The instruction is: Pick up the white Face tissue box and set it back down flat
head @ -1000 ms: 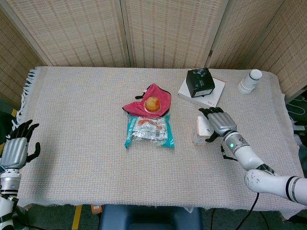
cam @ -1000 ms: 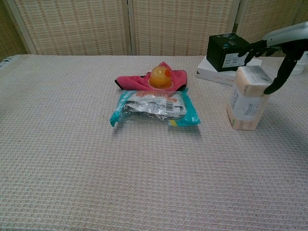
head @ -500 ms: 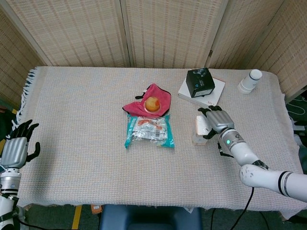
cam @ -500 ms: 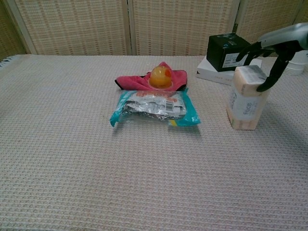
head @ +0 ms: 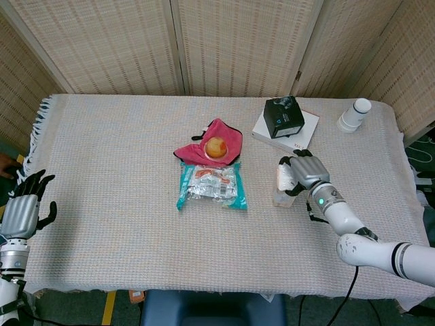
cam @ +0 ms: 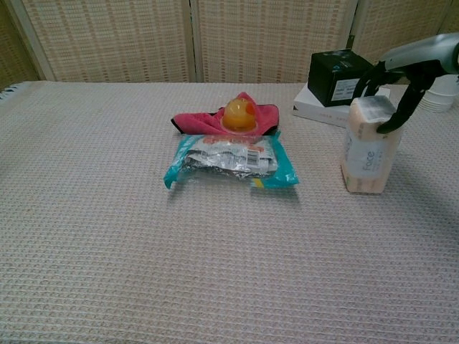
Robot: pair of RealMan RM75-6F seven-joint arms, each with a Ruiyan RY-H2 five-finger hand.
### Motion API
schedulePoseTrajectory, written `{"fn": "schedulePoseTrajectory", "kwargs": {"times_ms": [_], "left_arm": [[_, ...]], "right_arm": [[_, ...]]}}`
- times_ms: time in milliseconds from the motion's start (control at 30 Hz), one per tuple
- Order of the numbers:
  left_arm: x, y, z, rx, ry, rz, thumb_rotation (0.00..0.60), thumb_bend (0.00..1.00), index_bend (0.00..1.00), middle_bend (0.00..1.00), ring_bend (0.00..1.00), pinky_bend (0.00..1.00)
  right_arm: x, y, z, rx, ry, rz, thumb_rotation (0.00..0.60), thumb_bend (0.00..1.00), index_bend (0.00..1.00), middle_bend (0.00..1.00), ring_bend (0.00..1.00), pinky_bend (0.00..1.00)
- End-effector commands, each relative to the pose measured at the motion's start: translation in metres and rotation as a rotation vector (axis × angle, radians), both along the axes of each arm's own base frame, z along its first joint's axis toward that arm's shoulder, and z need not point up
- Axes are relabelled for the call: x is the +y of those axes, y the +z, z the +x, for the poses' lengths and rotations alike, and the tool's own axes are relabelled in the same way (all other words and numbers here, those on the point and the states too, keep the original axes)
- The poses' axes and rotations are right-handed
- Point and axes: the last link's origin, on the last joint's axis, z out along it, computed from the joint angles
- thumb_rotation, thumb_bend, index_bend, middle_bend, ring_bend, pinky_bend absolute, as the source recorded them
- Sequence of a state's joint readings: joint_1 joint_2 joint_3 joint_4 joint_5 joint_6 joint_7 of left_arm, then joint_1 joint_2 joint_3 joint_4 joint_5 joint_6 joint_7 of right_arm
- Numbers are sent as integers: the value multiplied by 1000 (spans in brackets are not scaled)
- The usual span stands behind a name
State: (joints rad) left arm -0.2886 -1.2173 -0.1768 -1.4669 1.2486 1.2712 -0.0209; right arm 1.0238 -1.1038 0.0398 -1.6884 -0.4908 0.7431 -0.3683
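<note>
The white Face tissue box stands upright on its end on the woven tablecloth, right of centre. My right hand comes over it from the right and grips its top, fingers curled over the upper edge and the thumb against its right side. The box still rests on the table. My left hand hangs at the table's left edge, far from everything, fingers apart and empty; the chest view does not show it.
A black box sits on a flat white box just behind the tissue box. A white cup stands at back right. A teal snack packet and a red cloth with an orange toy lie mid-table.
My right hand has shifted slightly left and closed its fingers tighter over the top of the tissue box, which now stands a little straighter. The left hand has not moved.
</note>
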Motion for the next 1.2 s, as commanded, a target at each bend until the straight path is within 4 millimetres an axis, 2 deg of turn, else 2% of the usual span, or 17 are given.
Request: {"fn": "schedulePoseTrajectory", "kwargs": {"times_ms": [33, 300, 467, 667, 767, 933, 1200], "left_arm": [[0, 0, 0, 1, -1, -1, 600, 550, 142, 0, 0, 115], [-1, -2, 1, 6, 0, -5, 600, 549, 142, 0, 0, 115], [-1, -2, 1, 7, 1, -4, 600, 549, 142, 0, 0, 115], [-1, -2, 1, 9, 2, -4, 600, 549, 142, 0, 0, 115], [0, -2, 0, 12, 3, -5, 600, 549, 142, 0, 0, 115], [0, -3, 0, 17, 8, -9, 600, 549, 142, 0, 0, 115], [1, -2, -3, 22, 17, -3, 600, 549, 142, 0, 0, 115]], "right_arm": [[0, 2, -1, 1, 1, -13, 600, 259, 313, 352, 153, 0], [-1, 6, -4, -36, 47, -76, 600, 308, 376, 421, 232, 0], [1, 9, -13, -336, 6, -90, 600, 312, 350, 420, 242, 0], [-8, 13, -46, -541, -3, -162, 600, 335, 362, 421, 258, 0], [-11, 5, -62, -643, 13, -211, 600, 363, 376, 421, 259, 0], [-11, -18, -84, -728, 12, -193, 600, 365, 376, 420, 252, 0], [-17, -46, -96, -911, 7, -170, 600, 389, 389, 420, 255, 0]]}}
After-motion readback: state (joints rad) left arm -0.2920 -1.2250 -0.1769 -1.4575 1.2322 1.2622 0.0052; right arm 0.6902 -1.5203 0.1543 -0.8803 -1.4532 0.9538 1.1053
